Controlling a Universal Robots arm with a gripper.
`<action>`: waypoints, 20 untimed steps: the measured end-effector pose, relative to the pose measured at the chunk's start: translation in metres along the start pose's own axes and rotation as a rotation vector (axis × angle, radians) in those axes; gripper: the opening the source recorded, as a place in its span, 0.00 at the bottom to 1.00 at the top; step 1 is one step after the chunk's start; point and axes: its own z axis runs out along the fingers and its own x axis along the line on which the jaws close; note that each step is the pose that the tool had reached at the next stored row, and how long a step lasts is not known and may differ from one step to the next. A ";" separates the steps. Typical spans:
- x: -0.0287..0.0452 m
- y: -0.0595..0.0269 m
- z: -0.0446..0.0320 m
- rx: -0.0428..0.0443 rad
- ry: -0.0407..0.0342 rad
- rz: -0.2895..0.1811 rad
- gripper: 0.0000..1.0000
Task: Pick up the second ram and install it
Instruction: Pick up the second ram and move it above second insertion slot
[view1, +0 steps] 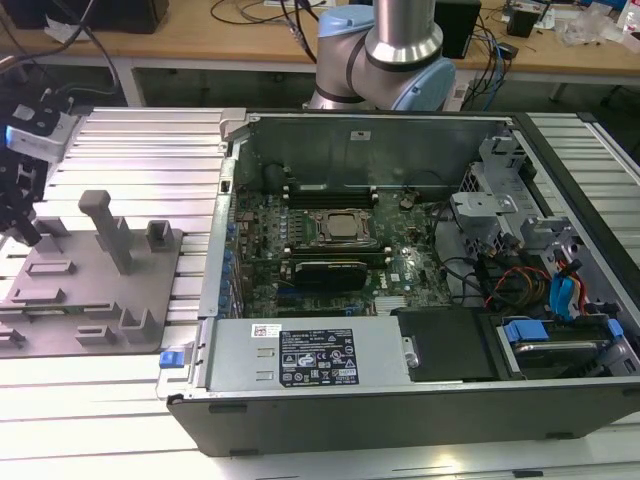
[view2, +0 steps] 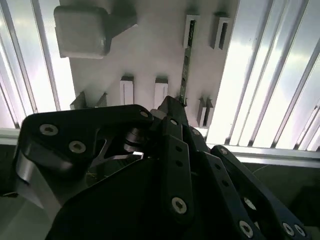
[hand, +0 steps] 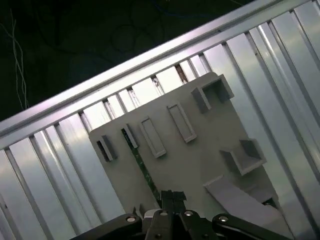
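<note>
The second ram (hand: 141, 167) is a thin green stick standing on edge in the slotted holders of the grey fixture plate (hand: 200, 150). It shows again in the second wrist view (view2: 185, 65). My gripper (hand: 172, 196) hangs just over the stick's near part with its dark fingers pressed together and nothing seen between them. The stick's near end is hidden behind the fingers (view2: 170, 107). In the exterior view the gripper (view1: 22, 232) is at the far left, over the plate's left edge (view1: 60, 290).
A grey upright post (view1: 105, 225) rises from the fixture plate. The open computer case (view1: 400, 385) fills the middle, with the silver-framed processor (view1: 345, 228) and memory slots (view1: 330, 195) on its board. Ribbed aluminium table (view1: 140, 150) surrounds both.
</note>
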 end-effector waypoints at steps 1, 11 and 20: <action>0.0000 -0.0001 0.0013 -0.0007 0.0013 -0.043 0.08; 0.0002 -0.0003 0.0096 -0.0050 0.0102 -0.304 0.08; 0.0009 0.0000 0.0205 -0.0051 0.0113 -0.364 0.08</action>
